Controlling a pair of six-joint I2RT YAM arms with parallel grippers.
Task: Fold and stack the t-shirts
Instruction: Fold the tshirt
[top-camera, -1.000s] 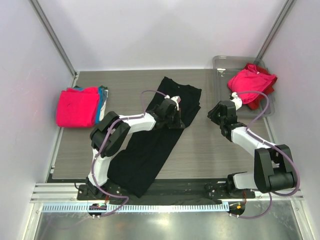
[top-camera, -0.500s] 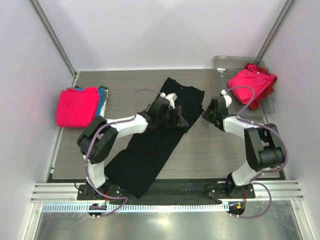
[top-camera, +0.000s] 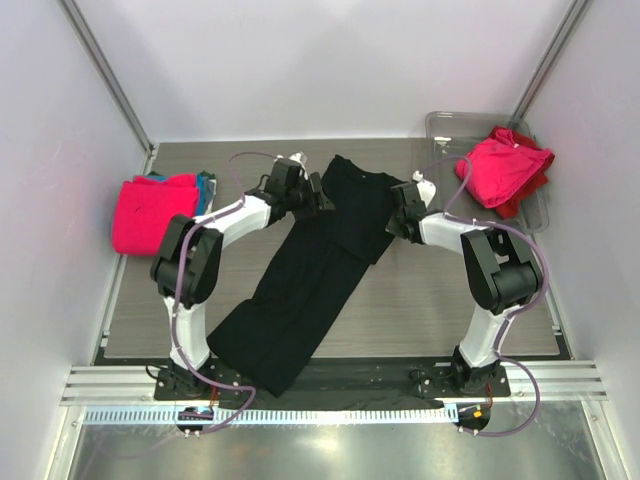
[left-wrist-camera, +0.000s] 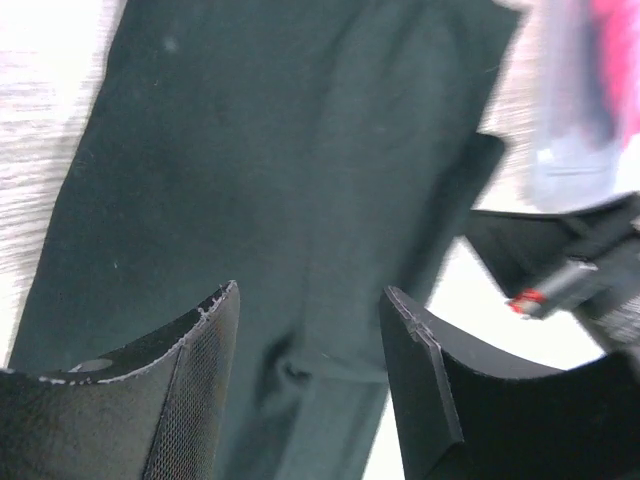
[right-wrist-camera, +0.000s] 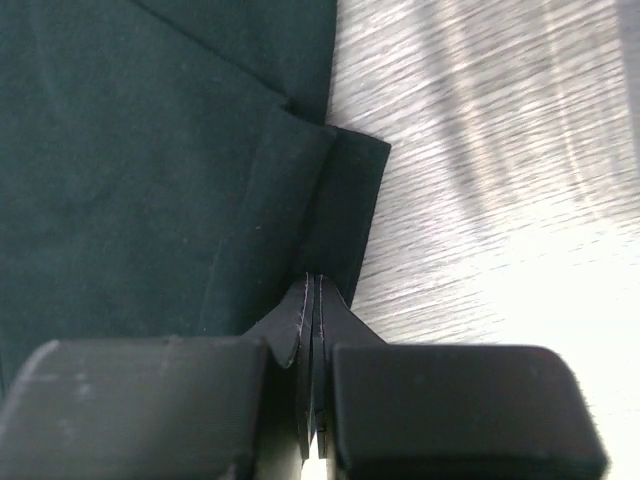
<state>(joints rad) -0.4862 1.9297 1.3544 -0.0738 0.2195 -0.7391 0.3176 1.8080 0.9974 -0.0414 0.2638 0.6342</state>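
Moved: my left arm has swung up the table toward the far end of the black t-shirt (top-camera: 300, 290). My left gripper (top-camera: 305, 190) has gone from the cloth's middle to its left edge, and my right gripper (top-camera: 398, 215) has come in from bare table to its right edge.
Far left: a folded pink t-shirt (top-camera: 152, 213) lies on a teal-blue t-shirt (top-camera: 206, 192), well apart from my arms.
Left fingers (left-wrist-camera: 190, 390): spread apart, hovering above the black cloth.
Black t-shirt: lies diagonally on the table (top-camera: 450, 300), folded narrow, one end far and the other near my bases.
Right fingers (right-wrist-camera: 285, 335): pressed together at the sleeve's folded edge; whether cloth is caught, I cannot tell.
Far right: a crumpled pink t-shirt (top-camera: 505, 165) sits over a red t-shirt (top-camera: 518, 205) in the clear tray (top-camera: 445, 130).
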